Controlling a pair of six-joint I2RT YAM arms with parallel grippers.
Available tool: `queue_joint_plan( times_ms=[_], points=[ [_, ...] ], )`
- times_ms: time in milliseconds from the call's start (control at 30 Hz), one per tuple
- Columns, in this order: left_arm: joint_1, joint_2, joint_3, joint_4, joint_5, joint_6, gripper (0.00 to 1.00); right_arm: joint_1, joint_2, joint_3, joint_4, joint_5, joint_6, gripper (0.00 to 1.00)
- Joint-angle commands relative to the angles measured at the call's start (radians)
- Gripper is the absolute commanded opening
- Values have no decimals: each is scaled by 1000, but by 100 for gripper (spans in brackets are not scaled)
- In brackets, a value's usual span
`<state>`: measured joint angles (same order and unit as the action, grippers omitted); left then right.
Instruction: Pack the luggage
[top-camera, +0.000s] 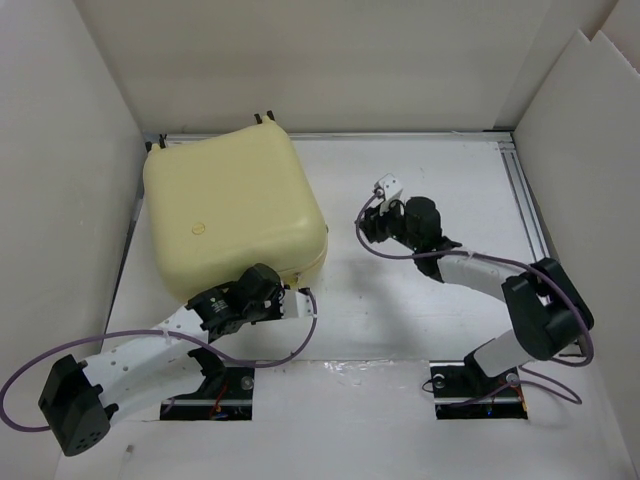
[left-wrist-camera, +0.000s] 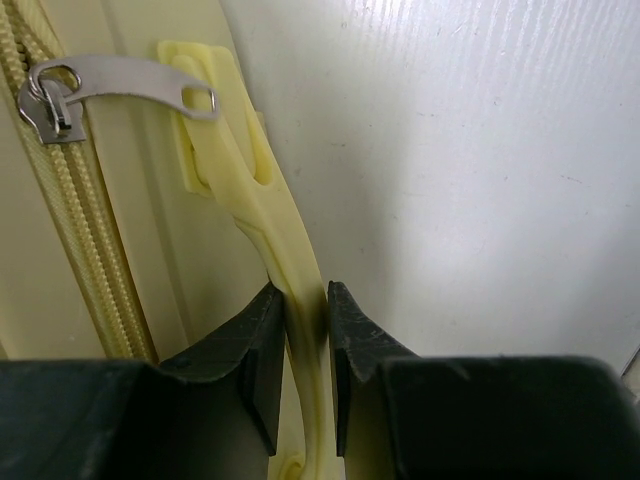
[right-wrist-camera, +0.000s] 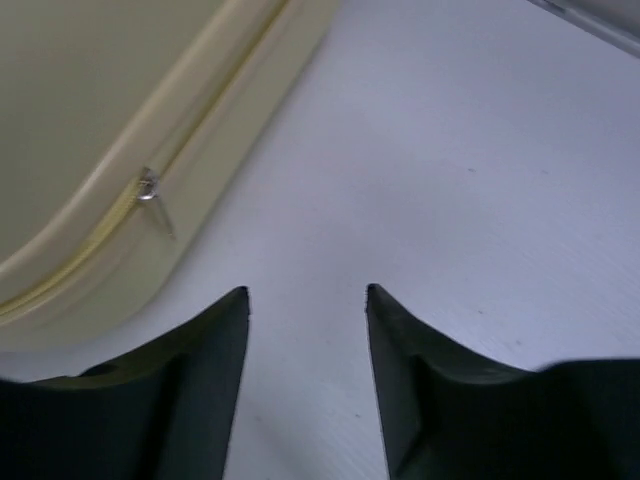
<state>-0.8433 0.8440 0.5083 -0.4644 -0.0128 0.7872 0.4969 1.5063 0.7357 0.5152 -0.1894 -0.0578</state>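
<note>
The luggage (top-camera: 232, 210), a pale yellow hard-shell suitcase, lies closed on the white table at the left. My left gripper (top-camera: 292, 292) is at its near right edge. In the left wrist view it (left-wrist-camera: 305, 300) is shut on the suitcase's pale yellow handle strap (left-wrist-camera: 270, 205), beside the zipper and a silver zipper pull (left-wrist-camera: 120, 80). My right gripper (top-camera: 375, 222) is open and empty over the table, right of the suitcase. In the right wrist view it (right-wrist-camera: 306, 292) has the suitcase edge (right-wrist-camera: 110, 150) and a zipper pull (right-wrist-camera: 150, 190) to its upper left.
White walls enclose the table on the left, back and right. A metal rail (top-camera: 525, 200) runs along the table's right edge. Purple cables (top-camera: 250, 350) trail from both arms near the bases.
</note>
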Motion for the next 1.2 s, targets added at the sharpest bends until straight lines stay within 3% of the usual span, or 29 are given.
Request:
queue_joint_plan(
  times_ms=[0, 67, 133, 233, 300, 567, 800, 1167],
  points=[
    [-19, 4, 19, -135, 114, -26, 0, 16, 17, -9, 114, -180, -53, 57],
    [-19, 4, 9, -135, 103, -17, 0, 5, 67, 51, 68, -296, -79, 69],
    [-19, 13, 9, -135, 91, -17, 0, -27, 146, 171, -2, -373, -173, 69],
    [-19, 13, 9, -160, 80, 7, 0, -89, 227, 250, -26, -609, -296, 69],
    [-19, -8, 9, -169, 54, 18, 0, -110, 262, 287, -26, -762, -329, 68],
    [-19, -22, -4, -178, 22, 30, 0, -130, 419, 470, -84, -1079, -356, 64],
    [-19, 36, 18, -158, 22, 3, 0, -106, 446, 416, -84, -1110, -407, 60],
    [-19, 101, 49, -129, 31, 3, 0, -27, 557, 527, -130, -1050, -407, 58]
  ],
)
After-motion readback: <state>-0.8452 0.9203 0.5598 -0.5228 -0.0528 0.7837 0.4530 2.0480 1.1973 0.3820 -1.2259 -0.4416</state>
